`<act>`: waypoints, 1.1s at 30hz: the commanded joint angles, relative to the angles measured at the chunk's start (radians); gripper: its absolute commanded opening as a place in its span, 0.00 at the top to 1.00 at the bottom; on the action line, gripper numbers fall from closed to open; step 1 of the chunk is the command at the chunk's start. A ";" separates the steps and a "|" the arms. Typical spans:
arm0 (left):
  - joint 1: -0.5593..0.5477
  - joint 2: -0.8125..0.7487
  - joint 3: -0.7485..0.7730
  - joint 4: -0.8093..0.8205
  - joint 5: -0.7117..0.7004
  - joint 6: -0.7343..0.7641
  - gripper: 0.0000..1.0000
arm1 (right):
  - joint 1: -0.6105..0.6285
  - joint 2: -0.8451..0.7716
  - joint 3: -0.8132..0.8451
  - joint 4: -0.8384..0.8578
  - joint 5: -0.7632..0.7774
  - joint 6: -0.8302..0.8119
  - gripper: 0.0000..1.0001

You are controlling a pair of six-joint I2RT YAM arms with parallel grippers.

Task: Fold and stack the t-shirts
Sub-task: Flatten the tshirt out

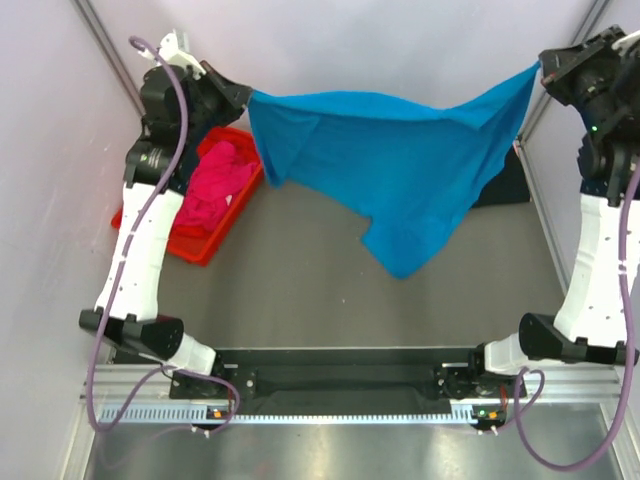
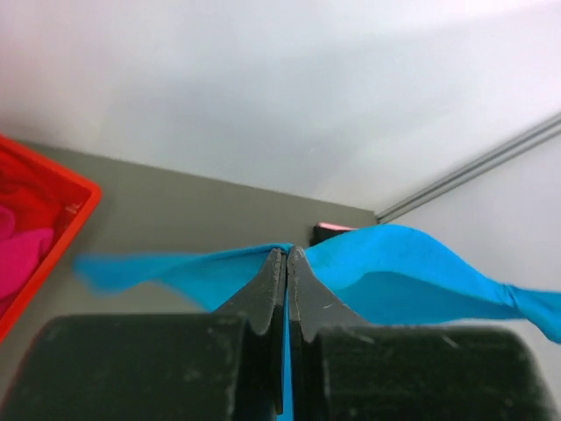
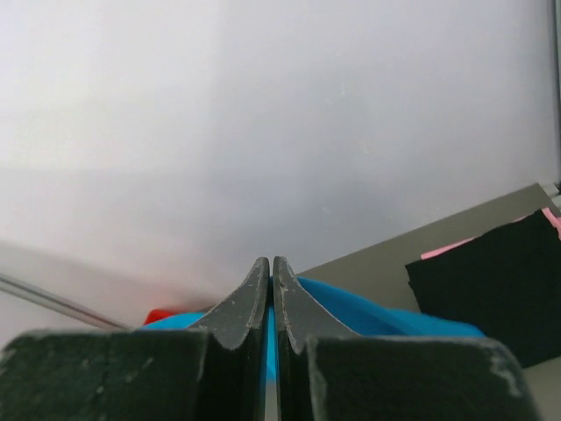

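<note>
The turquoise-blue t-shirt (image 1: 400, 165) hangs in the air, stretched between both arms high over the table. My left gripper (image 1: 243, 97) is shut on its left corner; in the left wrist view the blue cloth (image 2: 412, 263) runs out to both sides of my left gripper (image 2: 287, 252), pinched between the jaws. My right gripper (image 1: 545, 68) is shut on the right corner, with blue cloth (image 3: 351, 307) clamped in my right gripper (image 3: 271, 263). A magenta-pink t-shirt (image 1: 212, 185) lies crumpled in the red tray (image 1: 195, 245). A black t-shirt (image 1: 505, 185) lies flat at the back right, partly hidden behind the blue one.
The red tray (image 2: 74, 210) sits at the table's left, under the left arm. White walls with metal posts close in the back and both sides. A thin pink edge (image 3: 535, 219) shows beside the black shirt (image 3: 491, 285).
</note>
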 commanded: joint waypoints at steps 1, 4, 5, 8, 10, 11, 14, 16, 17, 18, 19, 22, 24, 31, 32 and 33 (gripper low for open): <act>0.002 -0.137 0.000 0.085 0.028 0.026 1.00 | -0.037 -0.070 0.093 -0.032 -0.001 0.025 1.00; 0.002 -0.227 -0.027 0.045 0.016 0.046 1.00 | -0.038 -0.162 0.005 -0.079 0.051 0.016 1.00; 0.002 -0.270 -0.031 0.034 0.016 0.049 1.00 | -0.040 -0.237 -0.033 -0.076 0.068 0.007 1.00; 0.002 -0.353 -0.047 -0.047 0.022 0.060 1.00 | -0.040 -0.367 -0.123 -0.100 0.161 -0.025 1.00; 0.000 -0.407 -0.085 -0.091 0.045 0.051 1.00 | -0.040 -0.421 -0.117 -0.164 0.218 -0.042 1.00; 0.002 -0.465 -0.105 -0.101 0.056 0.045 1.00 | -0.038 -0.472 -0.110 -0.192 0.255 -0.060 1.00; 0.002 -0.575 -0.175 -0.131 0.087 0.017 1.00 | -0.038 -0.561 -0.073 -0.287 0.313 -0.086 1.00; 0.002 -0.609 -0.198 -0.173 0.107 -0.006 1.00 | -0.035 -0.593 -0.045 -0.351 0.364 -0.100 1.00; 0.002 -0.635 -0.206 -0.185 0.137 -0.010 1.00 | -0.032 -0.616 -0.039 -0.365 0.384 -0.109 1.00; 0.002 -0.645 -0.214 -0.196 0.153 -0.017 1.00 | -0.020 -0.622 -0.035 -0.379 0.393 -0.113 1.00; 0.002 -0.657 -0.224 -0.213 0.168 -0.027 1.00 | -0.012 -0.630 -0.036 -0.389 0.402 -0.113 1.00; 0.000 -0.649 -0.221 -0.251 0.194 -0.037 1.00 | 0.024 -0.626 -0.044 -0.399 0.442 -0.108 1.00; 0.002 -0.622 -0.226 -0.268 0.214 -0.035 1.00 | 0.043 -0.594 -0.051 -0.373 0.479 -0.125 1.00; 0.003 -0.461 -0.430 -0.150 0.177 -0.017 1.00 | 0.049 -0.451 -0.318 -0.055 0.478 -0.189 1.00; 0.003 -0.432 -0.439 -0.135 0.164 -0.011 1.00 | 0.049 -0.395 -0.341 -0.007 0.467 -0.194 1.00; 0.006 -0.398 -0.447 -0.116 0.150 0.002 1.00 | 0.048 -0.364 -0.388 0.037 0.424 -0.195 1.00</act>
